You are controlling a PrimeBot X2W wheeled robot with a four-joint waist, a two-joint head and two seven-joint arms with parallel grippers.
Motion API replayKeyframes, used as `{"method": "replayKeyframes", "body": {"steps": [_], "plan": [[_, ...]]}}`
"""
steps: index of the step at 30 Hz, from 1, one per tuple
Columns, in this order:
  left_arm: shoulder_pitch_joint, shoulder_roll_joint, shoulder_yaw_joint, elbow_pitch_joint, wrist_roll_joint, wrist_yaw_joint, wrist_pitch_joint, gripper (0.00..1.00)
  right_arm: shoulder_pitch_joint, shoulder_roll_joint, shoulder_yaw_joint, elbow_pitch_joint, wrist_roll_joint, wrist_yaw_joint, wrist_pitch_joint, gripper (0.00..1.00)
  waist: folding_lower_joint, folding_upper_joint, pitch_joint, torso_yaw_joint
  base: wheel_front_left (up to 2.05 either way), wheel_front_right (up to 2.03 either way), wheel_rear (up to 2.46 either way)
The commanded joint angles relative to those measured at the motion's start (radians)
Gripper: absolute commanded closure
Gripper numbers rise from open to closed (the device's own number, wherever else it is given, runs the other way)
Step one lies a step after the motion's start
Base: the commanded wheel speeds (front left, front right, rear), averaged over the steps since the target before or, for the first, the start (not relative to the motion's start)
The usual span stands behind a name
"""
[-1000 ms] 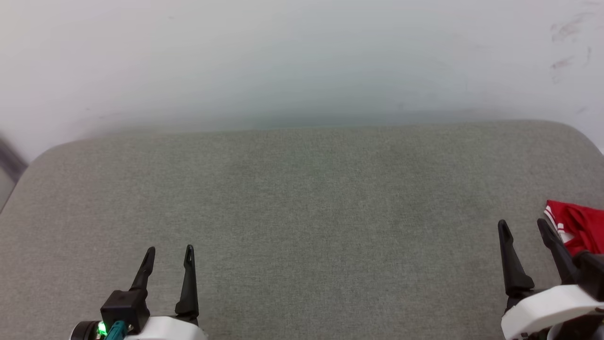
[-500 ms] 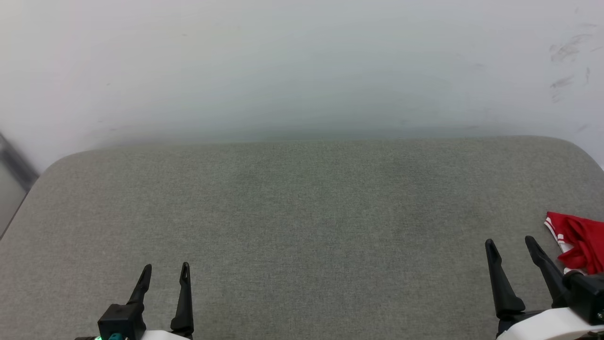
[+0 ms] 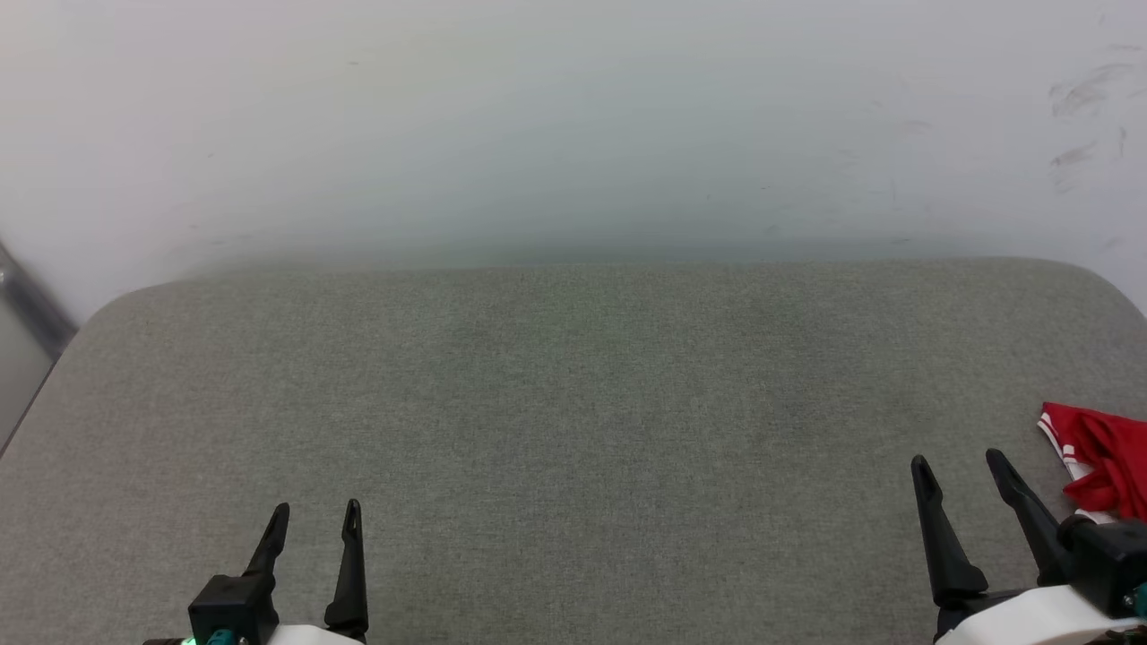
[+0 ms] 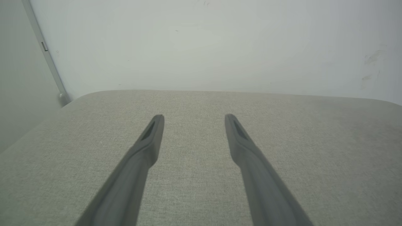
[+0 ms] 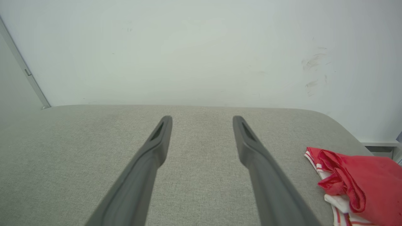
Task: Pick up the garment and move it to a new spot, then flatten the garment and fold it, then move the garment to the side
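The garment point(image 3: 1104, 457), red with white striped trim, lies bunched at the right edge of the grey padded surface point(image 3: 573, 403); in the right wrist view the garment point(image 5: 361, 182) sits at the lower right, beside and apart from my fingers. My right gripper point(image 3: 959, 463) stands open just left of it, nothing between its fingers. At the lower left my left gripper point(image 3: 316, 511) is open and empty over bare fabric. The left wrist view shows the left gripper point(image 4: 194, 116) with its fingers spread above the surface.
A pale wall point(image 3: 573, 125) with a few scuff marks rises behind the padded surface. The surface has rounded far corners. A grey strip point(image 3: 27, 305) runs down the wall at the far left.
The whole head picture shifted down, so the camera moved. Both grippers stay open. The right gripper sits a little further left of the garment than before.
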Motion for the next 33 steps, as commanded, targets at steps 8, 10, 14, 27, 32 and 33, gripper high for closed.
{"method": "replayKeyframes", "body": {"steps": [8,10,14,27,32,33], "plan": [[0.0,-0.008,0.008,0.03,-0.027,-0.004,0.014,1.0,0.005,0.0,0.005,0.029,0.028,0.0,-0.006,1.0,0.0002,-0.0001,0.001,0.001,0.0,0.0,0.0],[-0.008,-0.011,0.016,0.034,-0.066,-0.01,0.027,1.0,-0.002,-0.001,0.005,0.04,0.075,0.0,-0.007,1.0,0.0002,-0.0001,0.002,0.001,0.0,0.0,0.0],[-0.02,-0.017,0.027,0.038,-0.141,-0.02,0.048,1.0,-0.021,-0.007,0.006,0.068,0.162,0.0,-0.008,1.0,0.0002,-0.0001,0.005,0.0,0.0,0.0,0.0],[-0.051,-0.036,0.057,0.045,-0.36,-0.051,0.103,1.0,-0.073,-0.017,0.007,0.147,0.408,0.0,-0.015,1.0,0.0001,-0.0001,0.013,-0.002,0.0,0.0,0.0],[-0.062,-0.042,0.069,0.049,-0.435,-0.062,0.123,1.0,-0.089,-0.019,0.007,0.173,0.492,0.0,-0.017,1.0,0.0001,-0.0001,0.016,-0.003,0.0,0.0,0.0],[-0.064,-0.044,0.071,0.05,-0.45,-0.064,0.127,1.0,-0.092,-0.02,0.007,0.178,0.508,0.0,-0.018,1.0,0.0001,-0.0001,0.017,-0.003,0.0,0.0,0.0]]}}
